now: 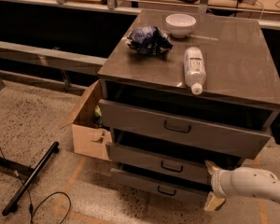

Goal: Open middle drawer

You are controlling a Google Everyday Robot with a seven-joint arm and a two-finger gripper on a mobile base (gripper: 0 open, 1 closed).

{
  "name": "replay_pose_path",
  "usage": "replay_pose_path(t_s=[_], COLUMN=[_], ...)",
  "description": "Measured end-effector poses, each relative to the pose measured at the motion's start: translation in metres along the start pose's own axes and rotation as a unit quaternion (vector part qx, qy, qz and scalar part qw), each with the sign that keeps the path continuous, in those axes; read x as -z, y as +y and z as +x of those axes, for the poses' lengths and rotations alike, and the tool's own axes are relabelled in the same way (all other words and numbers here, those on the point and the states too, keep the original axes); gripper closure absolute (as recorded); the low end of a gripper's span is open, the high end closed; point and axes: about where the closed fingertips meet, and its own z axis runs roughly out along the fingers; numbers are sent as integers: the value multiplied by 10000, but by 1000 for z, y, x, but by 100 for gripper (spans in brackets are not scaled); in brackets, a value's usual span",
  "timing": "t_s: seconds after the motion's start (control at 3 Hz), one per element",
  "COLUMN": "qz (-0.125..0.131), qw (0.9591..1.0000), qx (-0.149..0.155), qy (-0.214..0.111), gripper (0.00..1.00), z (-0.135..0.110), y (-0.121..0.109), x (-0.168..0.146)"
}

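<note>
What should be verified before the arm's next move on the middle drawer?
1. Middle drawer located, second of three: ok.
2. Its handle free of obstructions: ok.
3. Pincer lined up with the handle: not ok; it sits low at the drawer's right end, well to the right of the handle.
4. Pincer fingers spread for a grasp: ok.
5. Pincer touching the drawer front: cannot tell.
6. Drawer pulled out: not ok; only a narrow dark gap shows above its front.
</note>
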Motion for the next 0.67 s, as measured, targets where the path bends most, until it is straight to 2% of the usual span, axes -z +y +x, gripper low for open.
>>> replay_pose_path(t_s=[0.33, 0.67], qz=[44, 28], qw=[10000, 10000], qx=[28, 48], qy=[-27, -23], gripper=[0, 16], z=[-3, -5], y=[-11, -16], x=[-7, -16])
